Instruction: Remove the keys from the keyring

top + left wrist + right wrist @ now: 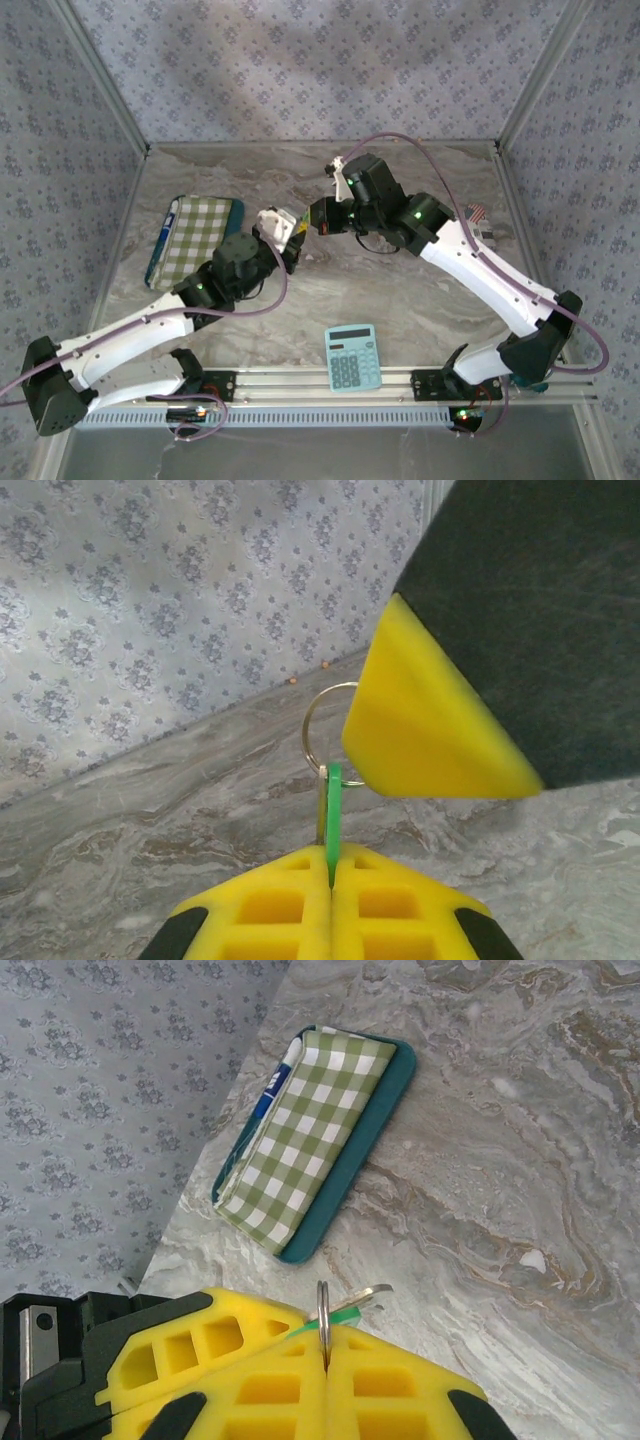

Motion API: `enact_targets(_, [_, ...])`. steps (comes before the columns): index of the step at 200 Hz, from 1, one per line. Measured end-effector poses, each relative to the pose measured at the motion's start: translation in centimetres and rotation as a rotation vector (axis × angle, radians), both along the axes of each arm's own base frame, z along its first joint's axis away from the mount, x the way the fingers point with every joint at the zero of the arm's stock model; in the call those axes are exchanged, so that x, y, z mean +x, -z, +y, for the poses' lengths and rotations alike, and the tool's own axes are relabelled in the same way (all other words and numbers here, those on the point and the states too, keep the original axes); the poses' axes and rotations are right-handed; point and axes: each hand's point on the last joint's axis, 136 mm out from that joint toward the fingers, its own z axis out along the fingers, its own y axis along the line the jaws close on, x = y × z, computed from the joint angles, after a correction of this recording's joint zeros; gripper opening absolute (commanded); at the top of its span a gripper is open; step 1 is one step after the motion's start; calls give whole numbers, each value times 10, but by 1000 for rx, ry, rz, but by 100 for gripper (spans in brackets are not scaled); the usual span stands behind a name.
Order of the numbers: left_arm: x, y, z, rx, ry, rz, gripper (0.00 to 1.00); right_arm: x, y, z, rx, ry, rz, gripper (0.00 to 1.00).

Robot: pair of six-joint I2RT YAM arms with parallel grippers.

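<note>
Left gripper [331,872] pinches the green keys [333,805] just below the keyring [305,728]; they look light, stiff and slippery. Right gripper [325,1348] clamps the keyring itself.

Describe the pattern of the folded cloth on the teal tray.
Folded cloth: green and white checks, best in right wrist view.

Soft, even daylight, faint shadows, slight blur up close.

I see a glossy metal ring [305,730], a matt green plastic key [333,815], matt yellow foam-like fingers [270,910], woven checked cloth [310,1120], a smooth marbled desk [500,1160].
</note>
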Motion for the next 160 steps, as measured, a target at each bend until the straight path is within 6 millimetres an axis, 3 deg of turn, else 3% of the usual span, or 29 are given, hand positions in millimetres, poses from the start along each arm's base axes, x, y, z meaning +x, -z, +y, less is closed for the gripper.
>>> enact_targets(65, [-12,0,-5,20,80,93,0,-5,3,-5,16,-15,15,0])
enact_targets(108, [-10,-2,-1,-39,126,197,0,-5,8,-9,34,-16,34,20])
enact_targets(160, [-7,-17,-4,-103,196,328,0,5,13,-39,58,56,14,34])
